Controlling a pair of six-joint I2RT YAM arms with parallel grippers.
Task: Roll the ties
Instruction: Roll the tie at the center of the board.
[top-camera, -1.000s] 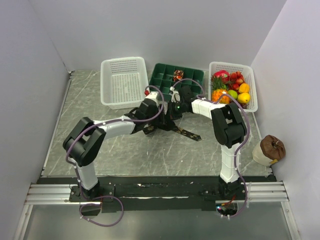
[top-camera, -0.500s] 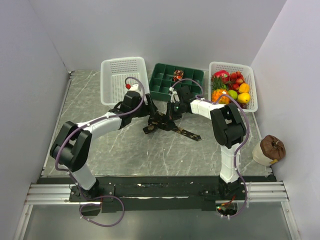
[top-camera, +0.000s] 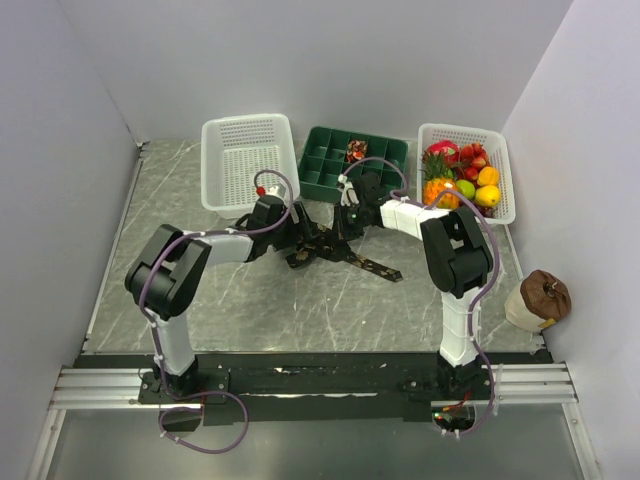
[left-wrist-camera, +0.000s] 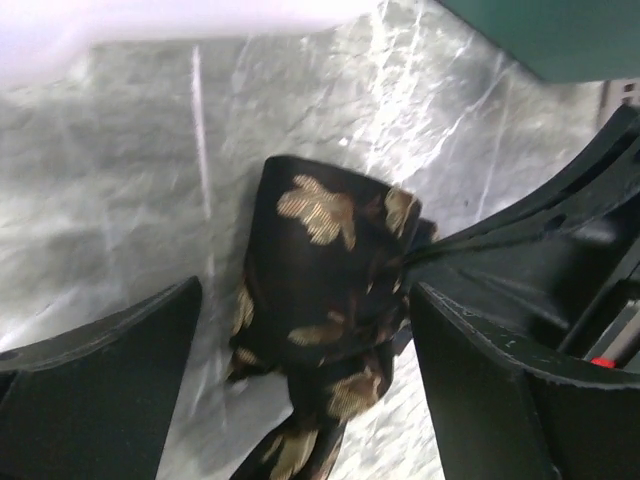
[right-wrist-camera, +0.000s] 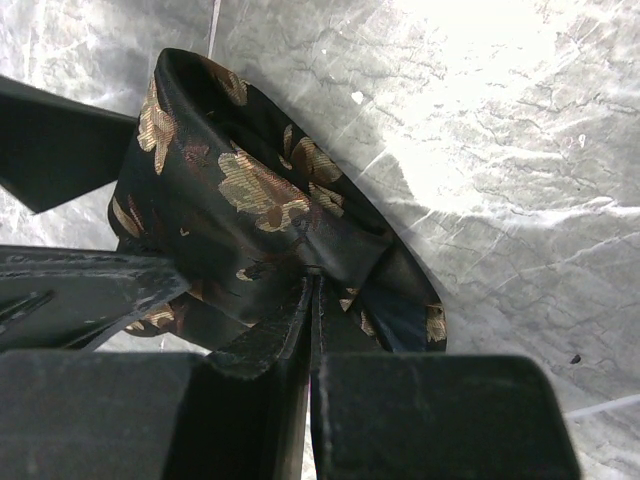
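Necktie, black-brown with tan motifs, lies mid-table, its half-made coil at the 10 o'clock end and a flat tail running toward 4 o'clock. Your right gripper is pressed together, pinching the coil's inner fold, likely to anchor the roll. Your left gripper is spread, one finger on each side of the coil, seemingly ready to turn it. The folds hide how many turns are wound. Both wrist views cut off the tail.

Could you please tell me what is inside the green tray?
A small reddish coil, likely a rolled tie, sits in a back compartment. The right arm covers the near-right compartments of the tray, hiding their contents.
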